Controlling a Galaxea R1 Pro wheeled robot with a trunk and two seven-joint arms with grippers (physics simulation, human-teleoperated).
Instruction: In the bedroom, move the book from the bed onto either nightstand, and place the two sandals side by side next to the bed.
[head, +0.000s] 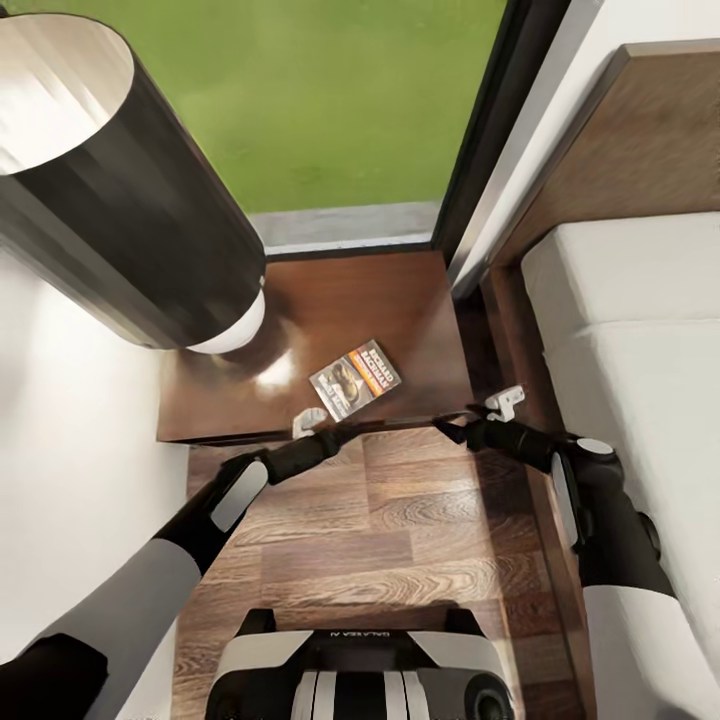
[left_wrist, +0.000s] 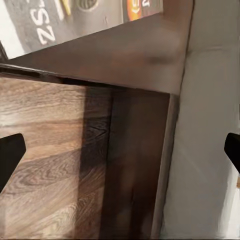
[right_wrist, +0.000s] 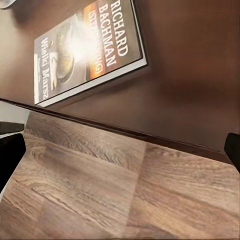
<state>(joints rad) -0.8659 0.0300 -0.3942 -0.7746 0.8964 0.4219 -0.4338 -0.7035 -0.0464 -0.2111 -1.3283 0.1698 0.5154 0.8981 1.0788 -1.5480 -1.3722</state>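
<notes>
The book, a grey paperback with an orange band, lies flat on the dark-brown nightstand near its front edge. My left gripper hangs open just in front of the book at that edge, holding nothing. My right gripper is open at the nightstand's front right corner, beside the bed. The right wrist view shows the book on the nightstand beyond my open right gripper. In the left wrist view a corner of the book lies past my open left gripper. The sandals are out of view.
A tall lamp with a dark shade and white base stands on the nightstand's left part. A window with a dark frame is behind it. A white wall closes the left side. Wood-plank floor lies between wall and bed.
</notes>
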